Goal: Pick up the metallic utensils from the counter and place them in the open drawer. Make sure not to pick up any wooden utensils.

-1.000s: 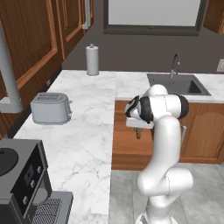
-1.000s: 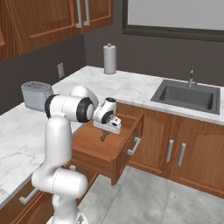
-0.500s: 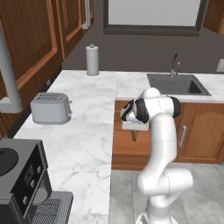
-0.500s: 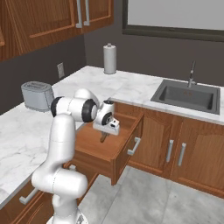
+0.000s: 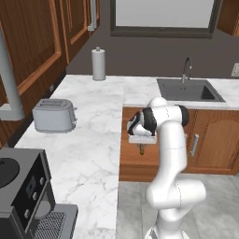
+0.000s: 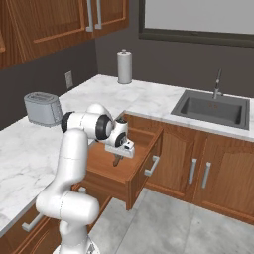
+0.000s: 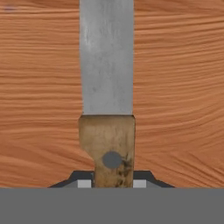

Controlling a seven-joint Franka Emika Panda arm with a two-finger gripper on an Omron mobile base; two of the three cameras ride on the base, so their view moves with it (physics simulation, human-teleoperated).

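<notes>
My gripper (image 7: 112, 183) is shut on a metallic utensil (image 7: 107, 65), a flat grey blade with a brown handle pinched between the fingertips. Behind it lies the wood-grain bottom of the open drawer (image 7: 179, 87). From the right base view the gripper (image 6: 116, 159) points down inside the drawer (image 6: 145, 149), which is pulled out from under the counter (image 6: 30, 149), and the utensil (image 6: 116, 161) hangs just above the drawer's bottom. In the left base view the gripper (image 5: 142, 149) hangs over the same drawer (image 5: 128, 116) beside the white marble counter (image 5: 93, 135).
A toaster (image 5: 53, 115) and a paper towel roll (image 5: 98, 64) stand on the counter. A sink (image 5: 186, 89) lies to the right, with cabinet doors (image 6: 206, 173) beneath it. A dark coffee machine (image 5: 23, 186) sits at the near left.
The hand has shifted slightly and sunk a little lower into the drawer, with the utensil still in its grip.
</notes>
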